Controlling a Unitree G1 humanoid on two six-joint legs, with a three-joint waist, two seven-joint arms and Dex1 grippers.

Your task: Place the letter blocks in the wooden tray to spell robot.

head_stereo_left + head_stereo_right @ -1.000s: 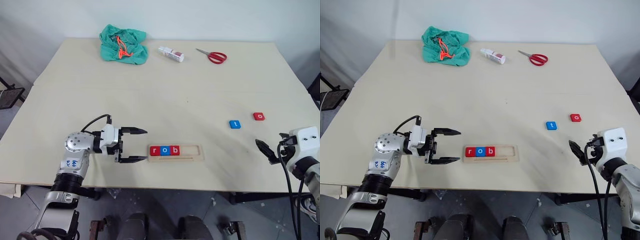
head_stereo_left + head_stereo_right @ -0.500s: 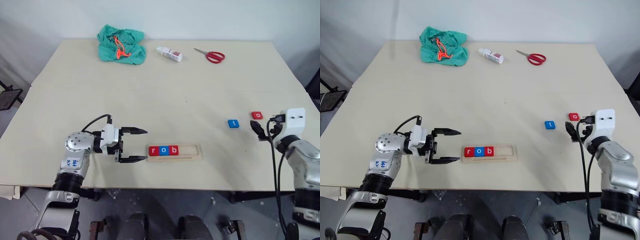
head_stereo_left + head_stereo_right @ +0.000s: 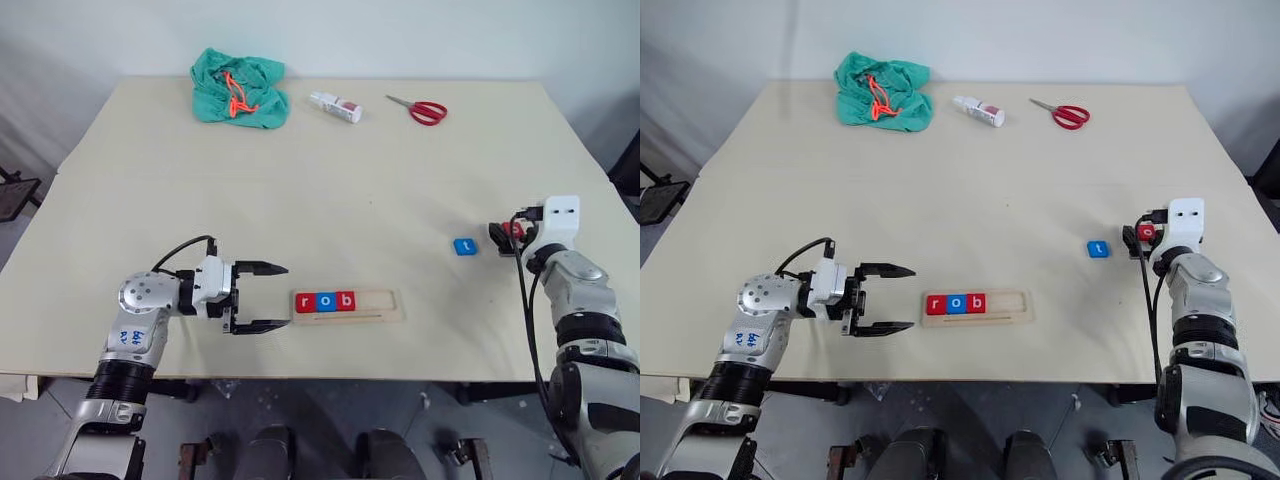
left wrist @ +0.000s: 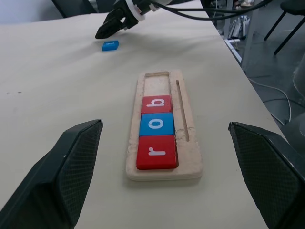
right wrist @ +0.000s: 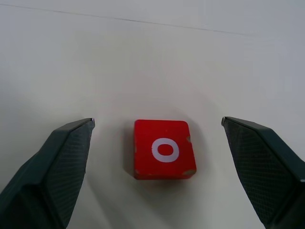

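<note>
The tray near the table's front edge spells "rob", the left gripper gaping empty just beside it. Farther off, the right gripper stands spread wide around the red "o", the "t" nearby; next, likely, the jaws must close on the block's sides.

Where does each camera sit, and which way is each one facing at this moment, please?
Head eyes: look forward and down over the table; left gripper and right gripper show.
Left wrist: looks along its open fingers at the wooden tray holding r, o, b.
Right wrist: looks between open fingers at the red o block.
Shared: head and left wrist views both show the tray and blue t block.
</note>
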